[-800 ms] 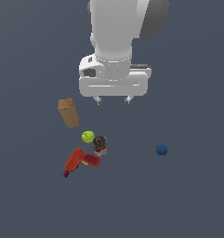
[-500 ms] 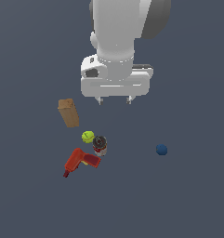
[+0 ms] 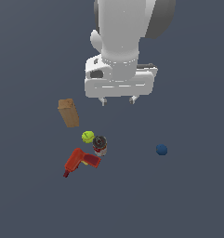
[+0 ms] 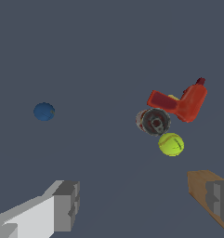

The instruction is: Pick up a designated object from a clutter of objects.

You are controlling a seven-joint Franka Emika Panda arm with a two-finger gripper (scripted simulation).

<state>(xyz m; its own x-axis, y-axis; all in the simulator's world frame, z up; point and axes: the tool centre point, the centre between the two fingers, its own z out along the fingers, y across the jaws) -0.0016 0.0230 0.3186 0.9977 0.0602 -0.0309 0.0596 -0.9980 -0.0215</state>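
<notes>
1. White robot gripper suspended above the dark grey table, clear of every item; two short fingers spread apart, released, nothing between them.
2. Same fingers seen in the wrist view at opposite edges, wide gap, bare table between.
3. Plain tan-brown elongated wooden block standing slightly tilted on the table, at the exterior view's left of the gripper and below it in that view. Not touched by the fingers. Partly behind one finger in the wrist view.
4. Yellow-green ball placed nearer the camera than the block, apart from it, just beside the small red-and-silver can; contact between ball and can not determinable.
5. Red power drill lying on its side, touching or nearly touching the can, nearest the camera of the group.
6. Small blue ball alone at the exterior view's right, well apart from the other items.
7. Wrist view confirms the drill, can and yellow-green ball bunched together, blue ball isolated.
</notes>
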